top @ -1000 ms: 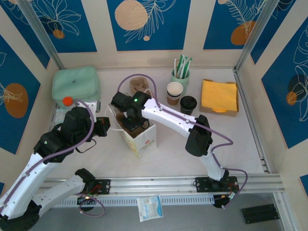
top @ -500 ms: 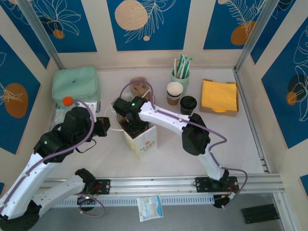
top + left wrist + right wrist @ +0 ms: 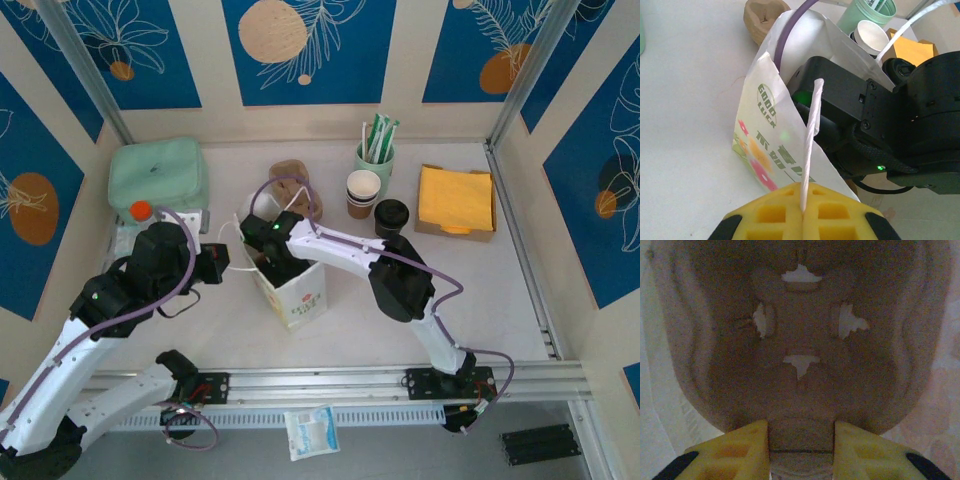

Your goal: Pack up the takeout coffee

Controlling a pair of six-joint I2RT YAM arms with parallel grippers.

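Observation:
The takeout coffee, a small cup with a black lid, stands on the table right of the white paper bag. My left gripper is shut on the bag's twisted white handle, pulling the bag's mouth open; its fingertips pinch the handle's end. My right gripper reaches down inside the bag. There its yellow fingers flank the rim of a brown pulp cup carrier lying on the bag's floor, a thin dark line along each finger.
A stack of lidless cups and a green holder of stirrers stand behind the coffee. A box of yellow napkins is at the right. Another pulp carrier lies behind the bag, with a green pouch at the far left.
My right gripper has sunk lower into the bag and its jaws have widened a little. The left arm has kept still with the handle.

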